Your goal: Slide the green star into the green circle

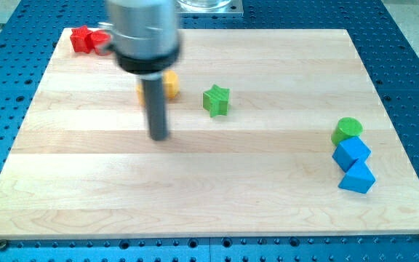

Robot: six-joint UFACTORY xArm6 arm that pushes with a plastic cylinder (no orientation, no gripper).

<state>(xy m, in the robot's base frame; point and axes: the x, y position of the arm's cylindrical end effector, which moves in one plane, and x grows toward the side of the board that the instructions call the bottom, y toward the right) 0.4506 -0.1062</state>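
Wooden board [195, 196], my tip [158, 137] left of green star [216, 100] — green circle [347, 129] far right, no claw fitted

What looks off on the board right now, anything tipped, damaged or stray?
Nothing stands out. The green star and green circle sit flat and apart; two blue blocks crowd the circle's lower side. My tip is left of the star, touching nothing. A yellow block is partly hidden behind the rod.

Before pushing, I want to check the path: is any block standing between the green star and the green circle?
Nothing visible does. The board between the green star and the green circle is bare; my tip sits left of the star.
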